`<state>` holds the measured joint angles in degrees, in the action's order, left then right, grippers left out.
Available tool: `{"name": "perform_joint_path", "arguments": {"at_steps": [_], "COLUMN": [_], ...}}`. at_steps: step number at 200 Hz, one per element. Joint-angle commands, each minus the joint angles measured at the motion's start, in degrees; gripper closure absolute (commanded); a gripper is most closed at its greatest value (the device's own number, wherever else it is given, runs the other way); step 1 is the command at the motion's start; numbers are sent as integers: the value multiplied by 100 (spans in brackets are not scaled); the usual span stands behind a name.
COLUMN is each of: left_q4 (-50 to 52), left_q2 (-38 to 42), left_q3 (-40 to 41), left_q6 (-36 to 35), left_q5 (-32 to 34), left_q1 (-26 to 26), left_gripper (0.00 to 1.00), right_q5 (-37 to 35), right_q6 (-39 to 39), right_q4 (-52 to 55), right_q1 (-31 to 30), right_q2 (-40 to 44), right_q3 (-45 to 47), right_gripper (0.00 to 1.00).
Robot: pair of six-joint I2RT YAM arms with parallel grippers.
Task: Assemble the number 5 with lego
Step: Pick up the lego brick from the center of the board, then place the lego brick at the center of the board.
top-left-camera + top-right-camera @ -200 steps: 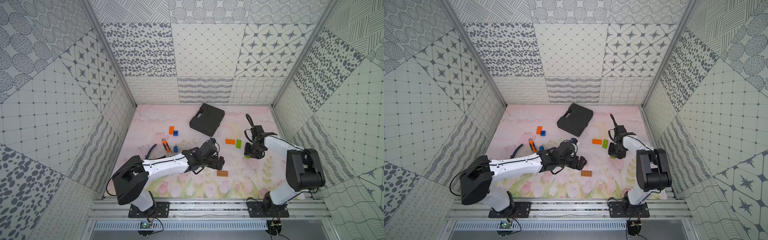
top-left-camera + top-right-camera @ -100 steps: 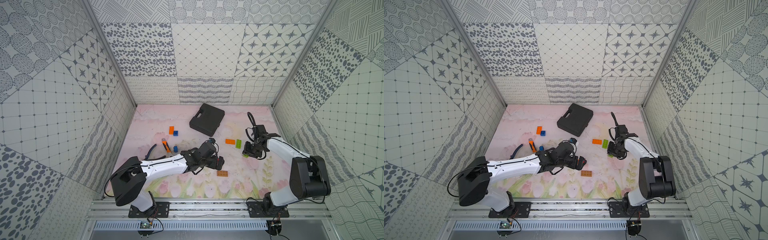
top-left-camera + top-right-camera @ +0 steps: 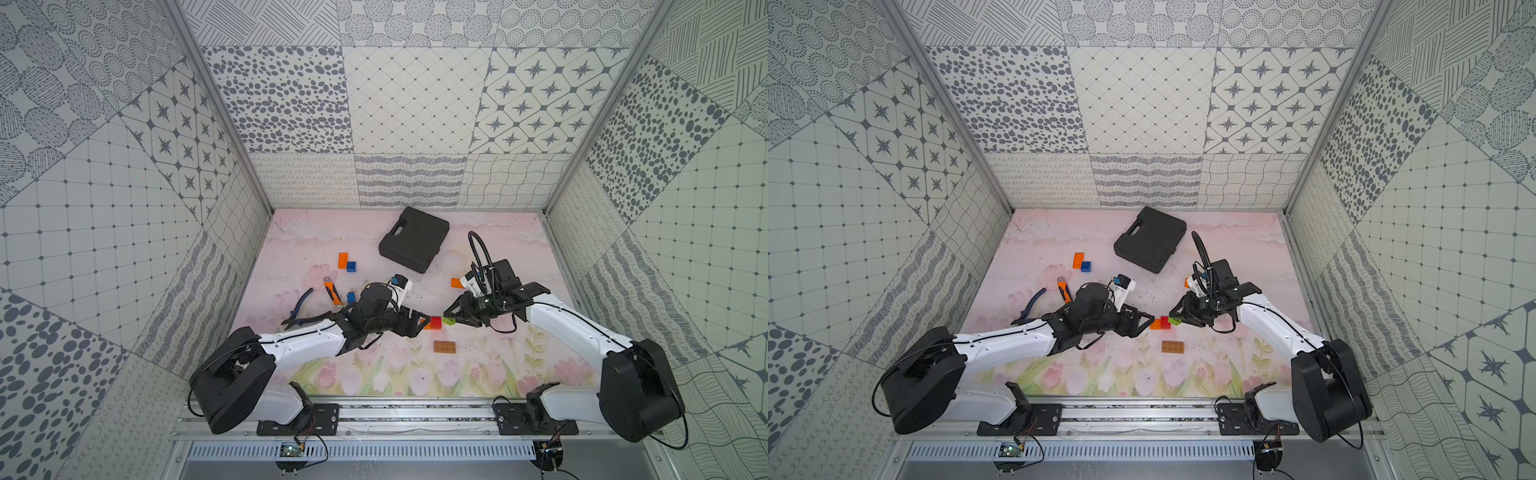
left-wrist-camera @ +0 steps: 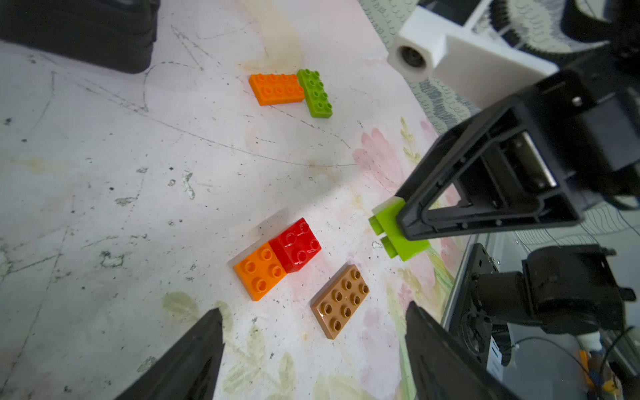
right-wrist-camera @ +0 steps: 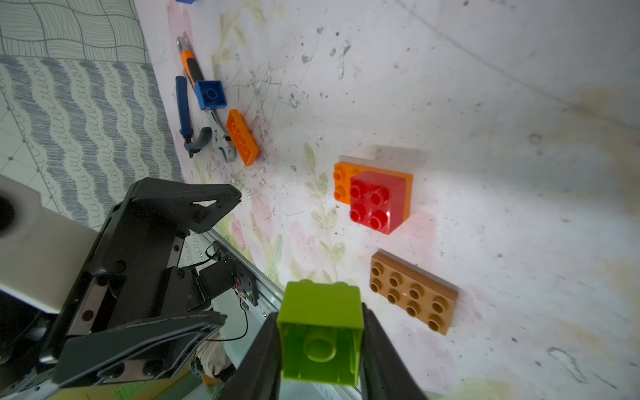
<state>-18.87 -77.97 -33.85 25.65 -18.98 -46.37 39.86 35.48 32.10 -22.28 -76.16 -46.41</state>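
Observation:
A red square lego brick sits on one end of a long orange brick, lying on the mat in both top views. My left gripper is open just short of this pair, with nothing between its fingers. My right gripper is shut on a green square brick, held well above the mat beside the red brick. A flat brown brick lies close by, nearer the front.
A long orange brick and a long green one lie together farther back. Blue bricks, another orange brick and blue-handled pliers lie to the left. A black case stands at the back.
My right arm has swung in toward the middle with the green brick. My left gripper has drawn back a little, and the red-on-orange pair now shows beyond its tips.

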Motion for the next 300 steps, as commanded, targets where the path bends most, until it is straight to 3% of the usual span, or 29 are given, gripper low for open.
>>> {"name": "perform_joint_path", "arguments": {"at_steps": [1,47,95,178,211,242,265,300], "left_q4": [-1620,-1565,-2084,-1005,-589,-394,-99,30], "left_q2": [258,96,-119,-104,-94,8,93,105], "left_q3": [343,248,201,-95,-174,-157,-169,-203], "left_q6": [-1983,-2747,-2939,-3665,-4056,-4278,-4646,-4855], "left_q5": [-1298,-1555,-1984,-2136,-1959,-1678,-1203,-987], "left_q1": [137,172,172,147,9,-52,-179,-258], "left_gripper": [20,22,23,33,33,42,39,46], "right_q5": [554,898,1013,1121,1138,1122,1137,1130], "right_q6": [140,103,159,296,347,365,414,444], "right_q4": [-408,-526,-639,-825,-873,-891,-949,-977], "right_q1": [-186,-435,-564,-654,-687,-697,-728,-760], "right_q2": [-65,-97,-173,-230,-245,-285,-301,-252], "right_q3": [-178,-341,-314,-295,-345,-322,-306,-294], "right_gripper": [67,67,66,66,66,66,66,66]}}
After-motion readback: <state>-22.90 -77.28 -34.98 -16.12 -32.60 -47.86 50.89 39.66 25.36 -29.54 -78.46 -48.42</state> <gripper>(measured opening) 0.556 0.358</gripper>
